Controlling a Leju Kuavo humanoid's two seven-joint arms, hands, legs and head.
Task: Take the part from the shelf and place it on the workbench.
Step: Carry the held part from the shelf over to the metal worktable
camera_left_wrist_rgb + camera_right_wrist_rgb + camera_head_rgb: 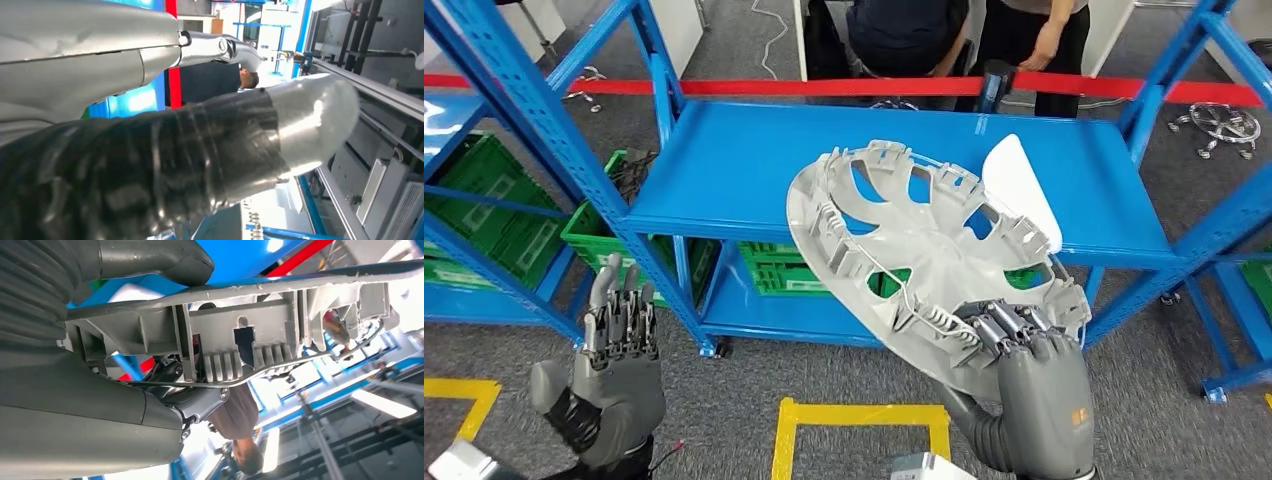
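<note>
The part is a grey plastic wheel cover point(924, 245), round with spoke cut-outs and a wire ring on its back. My right hand point(1024, 365) grips its near rim and holds it tilted in the air in front of the blue shelf point(734, 170). In the right wrist view the cover's ribbed rim point(240, 335) sits between my thumb and fingers. My left hand point(619, 365) is raised at the lower left, fingers straight and apart, holding nothing. The left wrist view shows that hand point(150, 165) close up and blurred.
A white curved piece point(1022, 190) lies on the shelf board behind the cover. Green crates point(599, 225) stand under the shelf and at the left point(479, 205). Red barrier tape point(824, 87) runs behind, with people point(904, 35) standing past it. Yellow floor markings point(859, 415) lie below.
</note>
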